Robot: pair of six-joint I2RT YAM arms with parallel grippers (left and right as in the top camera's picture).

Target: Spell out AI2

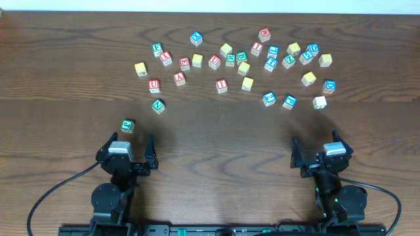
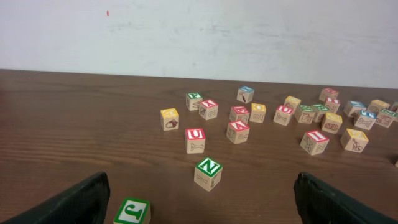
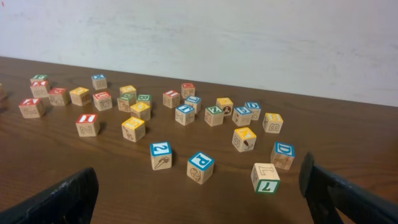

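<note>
Overhead view has both arms parked along the near edge of the worktop [image 1: 65, 59]. The left gripper [image 1: 128, 145] and the right gripper [image 1: 319, 149] are spread wide with nothing between their fingers, and both wrist views confirm bare, released fingers at the bottom corners. None of the three cubes I need is in place yet. They lie scattered in the loose band of cubes across the far half of the worktop. The red cube I read as the A cube [image 1: 179, 78] is toward the left, the I cube [image 1: 222, 85] is about mid-width, and the 2 cube [image 1: 268, 98] is right of it, nearest my right arm.

My worries from here:
- The 2 cube sits just beside a blue P cube [image 1: 289, 101], so jaws this wide coming down could catch both or shove the P cube aside.
- The I cube has a yellow cube [image 1: 247, 83] near on its right, which carries the same risk.
- Several red-lettered cubes surround the A cube, such as the U cube [image 1: 153, 85]. From above its letter looks inverted, so I could grab the wrong one or lay it down upside down.
- A green J cube [image 1: 127, 124] lies right ahead of the left gripper, and a low reach would plough it into the others.
</note>
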